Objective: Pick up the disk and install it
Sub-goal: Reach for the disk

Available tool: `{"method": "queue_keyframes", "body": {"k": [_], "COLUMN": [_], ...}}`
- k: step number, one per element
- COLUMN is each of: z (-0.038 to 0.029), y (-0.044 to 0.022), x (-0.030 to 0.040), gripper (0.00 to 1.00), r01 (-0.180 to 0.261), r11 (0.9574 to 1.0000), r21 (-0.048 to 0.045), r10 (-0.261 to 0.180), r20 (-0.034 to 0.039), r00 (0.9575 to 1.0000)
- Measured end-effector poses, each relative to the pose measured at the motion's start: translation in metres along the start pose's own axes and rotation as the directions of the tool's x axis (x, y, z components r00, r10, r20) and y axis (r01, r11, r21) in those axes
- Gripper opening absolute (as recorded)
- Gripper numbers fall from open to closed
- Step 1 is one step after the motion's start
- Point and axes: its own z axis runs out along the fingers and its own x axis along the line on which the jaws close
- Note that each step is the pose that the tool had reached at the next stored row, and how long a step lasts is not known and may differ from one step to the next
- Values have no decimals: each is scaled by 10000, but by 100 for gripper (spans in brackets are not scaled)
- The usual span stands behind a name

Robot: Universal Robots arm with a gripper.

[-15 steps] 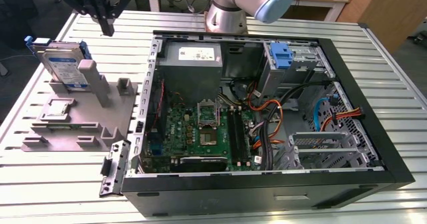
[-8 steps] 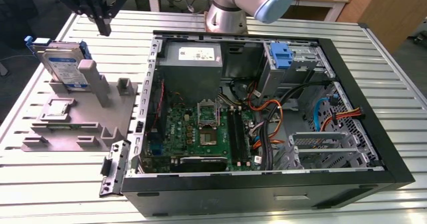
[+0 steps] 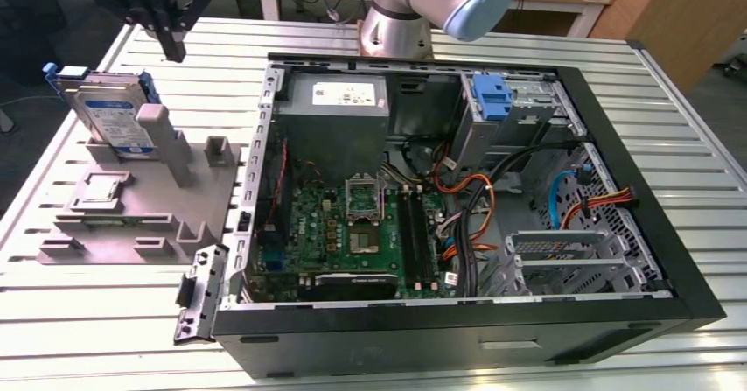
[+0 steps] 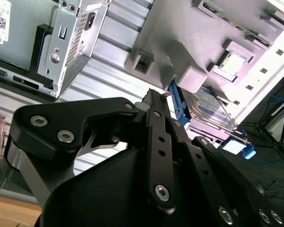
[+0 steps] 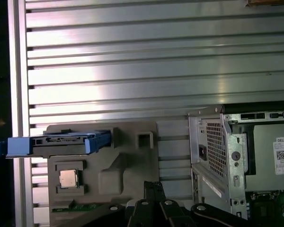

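Upper body of the gripper (image 3: pixel 174 55) cut off by the exterior view's top edge. Lower portion of the disk (image 3: pixel 111 115) hidden behind grey holder post (image 3: pixel 164 142).

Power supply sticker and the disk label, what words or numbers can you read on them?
White sticker on the power supply: a brand word and a square code; the other print is too small to read.
Label on the disk: too small to read.
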Motion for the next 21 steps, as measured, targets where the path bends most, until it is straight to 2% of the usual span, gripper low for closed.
{"method": "queue_keyframes", "body": {"k": [3, 7, 10, 17, 21], "z": [5, 13, 20, 36, 41], "y": [7, 20, 28, 38, 40], "x": [56, 132, 210, 481, 592], "gripper": [10, 10, 10, 10, 10], "r01": [-5, -10, -11, -11, -13], "r11": [10000, 10000, 10000, 10000, 10000], "r21": [1, 10, 14, 14, 14], "r10": [5, 10, 12, 11, 13], "r20": [-30, -140, -191, -192, -192], "r00": [10000, 9999, 9998, 9998, 9998]}}
